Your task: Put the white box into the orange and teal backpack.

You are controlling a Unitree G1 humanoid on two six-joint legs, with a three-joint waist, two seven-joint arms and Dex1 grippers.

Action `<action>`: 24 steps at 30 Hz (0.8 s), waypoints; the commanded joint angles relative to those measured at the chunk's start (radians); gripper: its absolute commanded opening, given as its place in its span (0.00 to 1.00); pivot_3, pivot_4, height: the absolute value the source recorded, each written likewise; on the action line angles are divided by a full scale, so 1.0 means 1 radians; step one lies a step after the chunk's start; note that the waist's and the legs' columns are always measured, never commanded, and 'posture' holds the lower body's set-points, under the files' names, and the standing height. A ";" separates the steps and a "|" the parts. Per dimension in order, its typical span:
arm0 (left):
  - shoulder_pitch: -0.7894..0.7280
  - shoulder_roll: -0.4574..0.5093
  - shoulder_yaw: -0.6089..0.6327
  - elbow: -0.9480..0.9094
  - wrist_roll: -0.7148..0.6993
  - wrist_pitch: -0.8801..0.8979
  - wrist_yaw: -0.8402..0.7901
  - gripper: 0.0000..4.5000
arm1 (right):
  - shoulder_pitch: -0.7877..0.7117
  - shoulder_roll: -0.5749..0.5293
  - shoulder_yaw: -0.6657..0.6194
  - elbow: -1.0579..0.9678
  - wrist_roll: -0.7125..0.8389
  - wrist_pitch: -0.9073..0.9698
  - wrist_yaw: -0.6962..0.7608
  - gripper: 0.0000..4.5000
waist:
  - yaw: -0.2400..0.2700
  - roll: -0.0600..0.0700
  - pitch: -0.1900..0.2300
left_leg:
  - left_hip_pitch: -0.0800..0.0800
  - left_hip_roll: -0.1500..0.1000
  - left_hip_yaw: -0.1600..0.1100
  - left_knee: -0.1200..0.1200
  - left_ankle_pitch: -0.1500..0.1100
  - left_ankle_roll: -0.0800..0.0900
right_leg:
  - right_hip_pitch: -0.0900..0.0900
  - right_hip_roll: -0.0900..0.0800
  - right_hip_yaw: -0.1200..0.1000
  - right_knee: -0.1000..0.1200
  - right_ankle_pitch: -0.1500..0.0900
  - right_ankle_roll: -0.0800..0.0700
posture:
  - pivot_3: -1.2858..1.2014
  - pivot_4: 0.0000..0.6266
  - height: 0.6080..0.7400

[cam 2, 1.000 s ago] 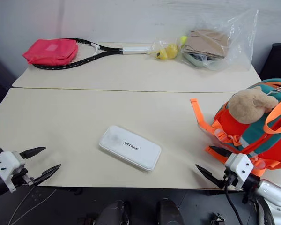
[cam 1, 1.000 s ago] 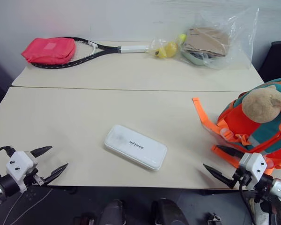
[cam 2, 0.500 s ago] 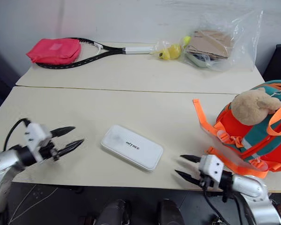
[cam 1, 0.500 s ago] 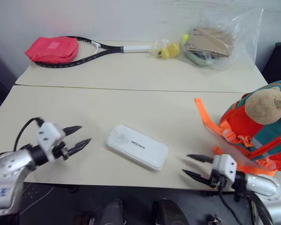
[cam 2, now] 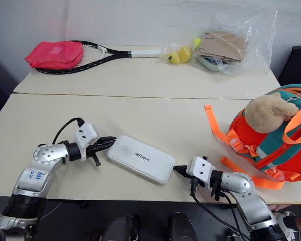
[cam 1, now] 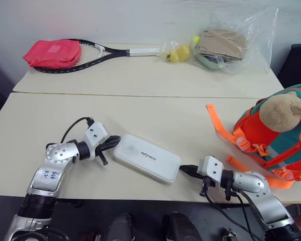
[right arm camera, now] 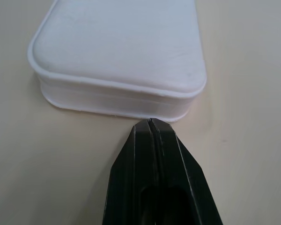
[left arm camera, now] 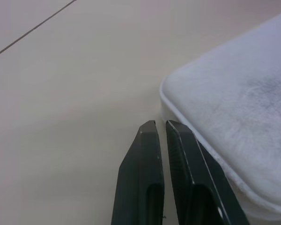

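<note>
The white box (cam 1: 147,158) lies flat on the table (cam 1: 140,118); left gripper (cam 1: 114,141) and right gripper (cam 1: 185,169), both closed and empty, press its two ends

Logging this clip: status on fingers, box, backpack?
Left gripper and right gripper shut, tips at opposite ends of the white box. Box flat on table, unlifted. Orange and teal backpack to the right; right gripper between.
</note>
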 commanded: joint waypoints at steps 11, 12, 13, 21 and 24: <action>0.256 0.036 0.127 -0.262 -0.084 0.068 0.002 0.08 | -0.175 -0.039 -0.033 0.114 -0.018 0.064 0.002 0.00 | 0.003 0.000 0.000 | 0.000 0.000 0.000 0.000 0.000 0.000 | 0.000 -0.001 0.000 -0.001 0.000 0.000 | 0.52 0.24 1.00; 0.262 0.036 0.161 -0.252 -0.092 0.081 0.018 0.08 | -0.175 -0.053 -0.037 0.129 -0.020 0.059 0.010 0.00 | 0.006 0.000 0.000 | 0.000 0.000 -0.001 0.000 0.000 0.001 | 0.000 -0.001 0.000 -0.001 0.000 0.000 | 0.52 0.24 1.00; 0.269 0.044 0.192 -0.238 -0.100 0.097 0.026 0.08 | -0.174 -0.065 -0.043 0.140 -0.021 0.051 0.017 0.00 | 0.006 0.000 0.000 | 0.000 0.000 -0.001 0.000 0.000 0.001 | 0.000 -0.001 -0.001 -0.001 0.000 0.000 | 0.52 0.24 1.00; 0.227 0.124 0.465 -0.162 -0.547 0.806 0.012 0.40 | -0.180 -0.128 -0.060 0.158 0.007 0.029 0.080 0.00 | 0.001 0.000 0.001 | -0.001 0.000 -0.002 0.000 -0.001 0.001 | 0.000 -0.001 -0.001 -0.001 0.000 0.000 | 0.52 0.24 1.00; 0.102 0.148 0.448 -0.128 -0.619 0.962 0.038 0.61 | -0.180 -0.145 -0.044 0.134 0.028 0.038 0.131 0.00 | 0.007 0.000 0.001 | 0.000 -0.001 -0.002 0.000 0.000 0.001 | 0.001 -0.001 -0.001 0.000 0.000 0.000 | 0.52 0.24 1.00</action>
